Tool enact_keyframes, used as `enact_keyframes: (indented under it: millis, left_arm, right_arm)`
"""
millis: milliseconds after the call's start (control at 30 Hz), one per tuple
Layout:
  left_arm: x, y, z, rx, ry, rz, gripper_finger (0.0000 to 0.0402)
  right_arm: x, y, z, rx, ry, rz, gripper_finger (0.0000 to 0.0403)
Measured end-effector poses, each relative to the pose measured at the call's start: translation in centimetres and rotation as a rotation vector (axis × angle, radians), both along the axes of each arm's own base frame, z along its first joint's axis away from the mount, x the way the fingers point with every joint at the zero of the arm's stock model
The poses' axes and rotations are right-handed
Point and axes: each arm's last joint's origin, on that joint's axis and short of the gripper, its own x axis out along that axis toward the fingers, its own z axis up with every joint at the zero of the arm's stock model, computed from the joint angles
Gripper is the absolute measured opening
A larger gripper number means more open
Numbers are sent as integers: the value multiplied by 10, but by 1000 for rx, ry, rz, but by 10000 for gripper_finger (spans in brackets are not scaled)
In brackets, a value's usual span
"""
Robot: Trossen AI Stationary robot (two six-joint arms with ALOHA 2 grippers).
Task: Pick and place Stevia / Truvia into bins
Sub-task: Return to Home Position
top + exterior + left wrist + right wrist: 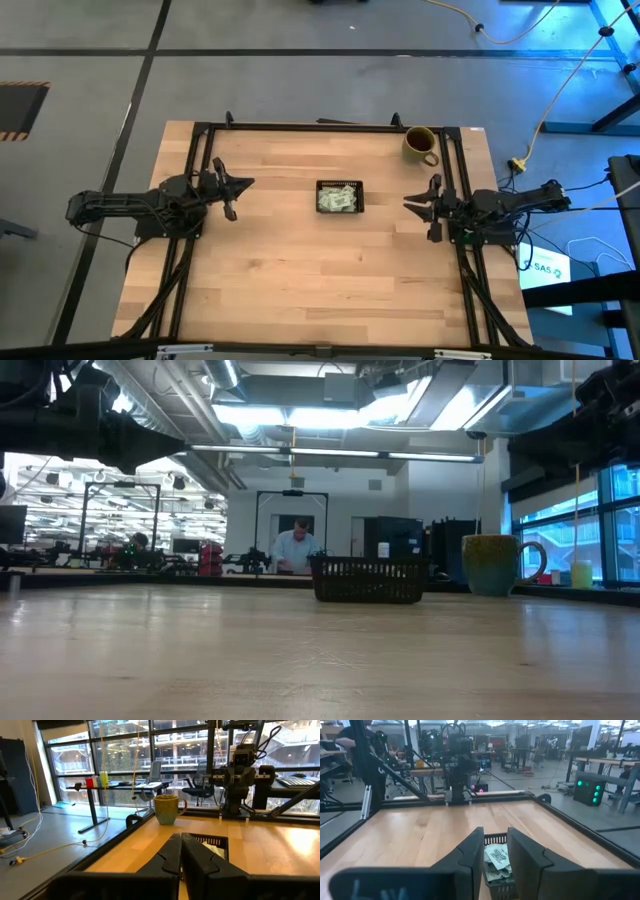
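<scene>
Looks all but finished. Shows the Stevia / Truvia packets (337, 201) heaped inside the black tray (340, 183), near the middle of the counter (300, 290) and a little toward its far edge. Finds no loose packet anywhere on the bare wood in the high view. Confirms the same from the right wrist view: pale green-and-white paper piled in the tray, some packets slanted over others, none hanging over the rim as far as can be told. Offers, from the low view, only the tray's slotted wall, with the contents hidden behind it.

Places the left end effector (238, 190) above the counter's left side, well apart from the tray, fingers pressed together on nothing. Places the right end effector (415, 205) over the right side, likewise well apart from the tray and pointed toward it, fingers spread with nothing between them. Puts the olive mug (420, 143) at the far right corner, apart from tray and arms alike. Catches a person (295, 550) at a bench in the room beyond, well clear of the work.

Appears to leave no picking or placing to do. Seems to call only for both arms to settle at rest. Cannot rule out a stray packet hidden beneath an arm.
</scene>
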Motion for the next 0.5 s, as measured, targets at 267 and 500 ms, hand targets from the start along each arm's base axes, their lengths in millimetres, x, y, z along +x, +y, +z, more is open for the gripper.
enact_keyframes:
  millis: [267,500]
  left_arm:
    - [0,0,0,0,0,0,8]
    - [0,0,0,0,0,0,8]
  right_arm:
    - [1,0,-1,-45,-10,-3,90]
    - [-1,-7,-1,-58,7,-267,90]
